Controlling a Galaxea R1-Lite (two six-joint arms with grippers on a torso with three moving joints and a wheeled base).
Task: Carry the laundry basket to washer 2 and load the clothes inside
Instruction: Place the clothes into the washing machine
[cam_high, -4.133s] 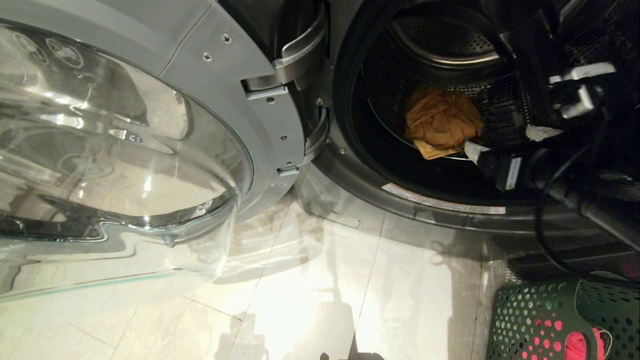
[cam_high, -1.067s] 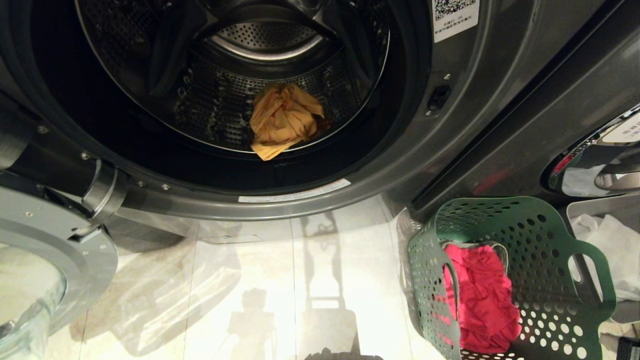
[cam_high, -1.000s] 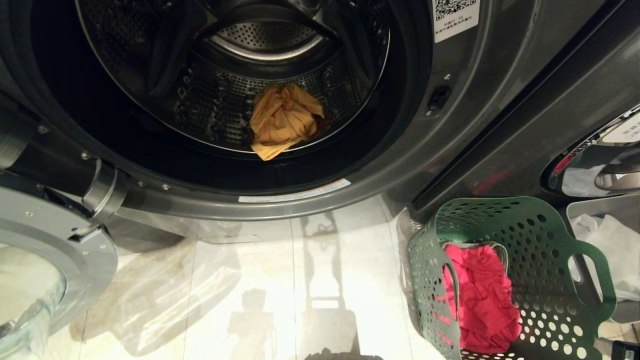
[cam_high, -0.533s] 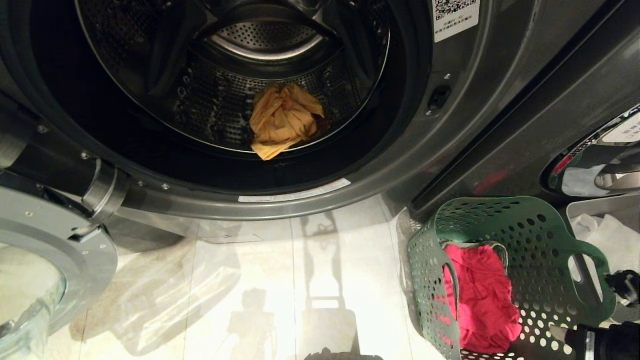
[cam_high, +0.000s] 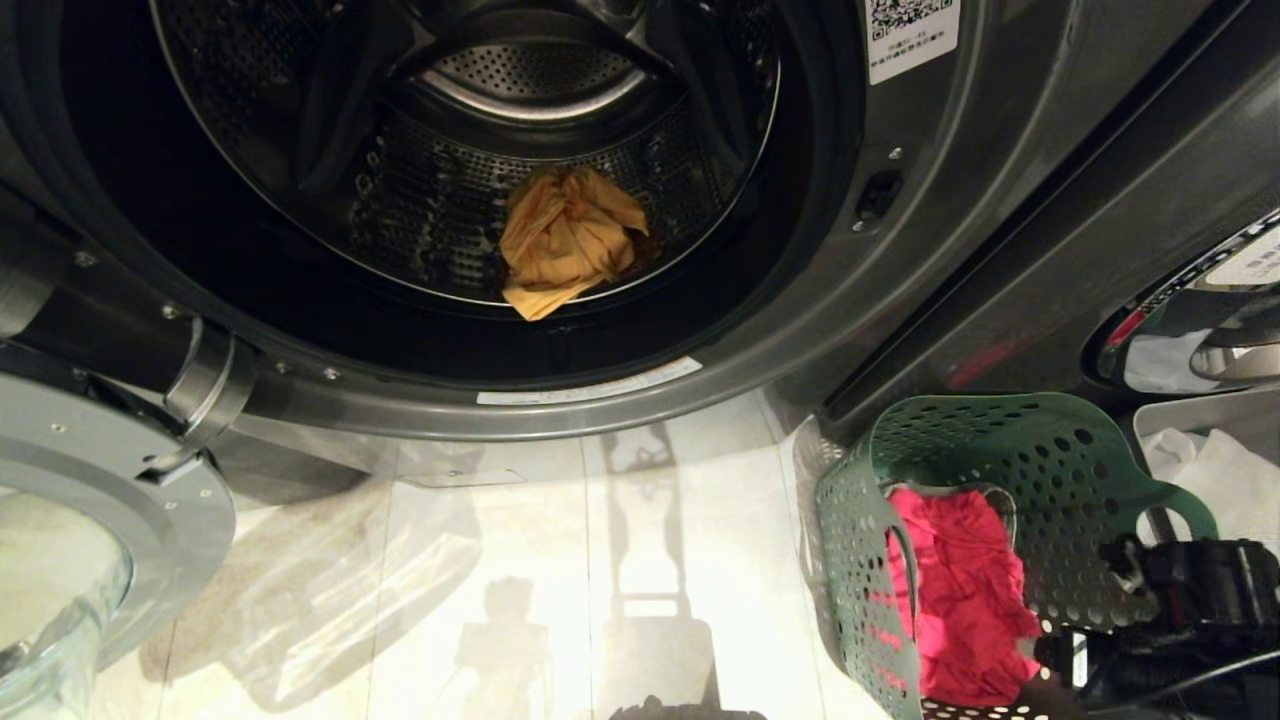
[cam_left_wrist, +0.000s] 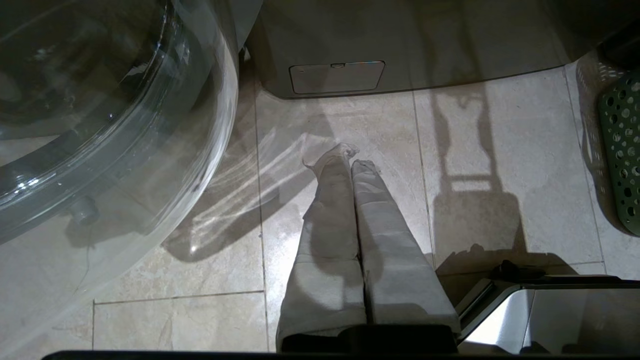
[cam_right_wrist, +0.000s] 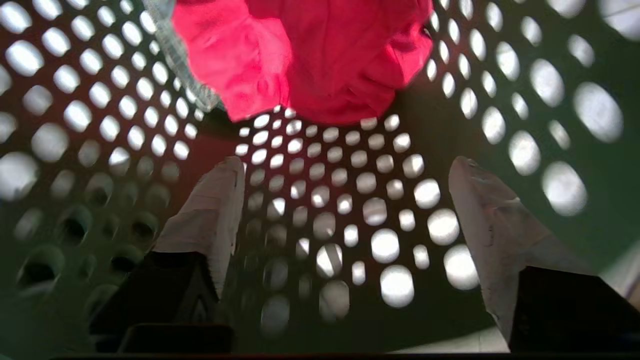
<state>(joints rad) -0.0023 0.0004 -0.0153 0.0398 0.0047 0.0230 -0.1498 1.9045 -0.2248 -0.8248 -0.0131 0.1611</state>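
The green perforated laundry basket (cam_high: 1000, 450) stands on the floor to the right of the open washer (cam_high: 800, 300). A pink-red garment (cam_high: 960, 590) lies in it. An orange garment (cam_high: 565, 250) lies in the washer's drum. My right arm (cam_high: 1180, 600) reaches into the basket from the lower right. In the right wrist view my right gripper (cam_right_wrist: 345, 170) is open inside the basket (cam_right_wrist: 500, 125), just short of the red garment (cam_right_wrist: 310, 55), with nothing between its fingers. My left gripper (cam_left_wrist: 352, 157) is shut and empty, hanging over the floor tiles in front of the washer.
The washer's glass door (cam_high: 90, 520) stands swung open at the left. A second machine with white cloth (cam_high: 1220, 490) is at the far right behind the basket. Pale tiled floor (cam_high: 600, 560) lies between the door and the basket.
The camera swung right from the first frame and now faces the drum. Over the last second my right arm entered from the lower right and went into the basket. The left arm has not moved.
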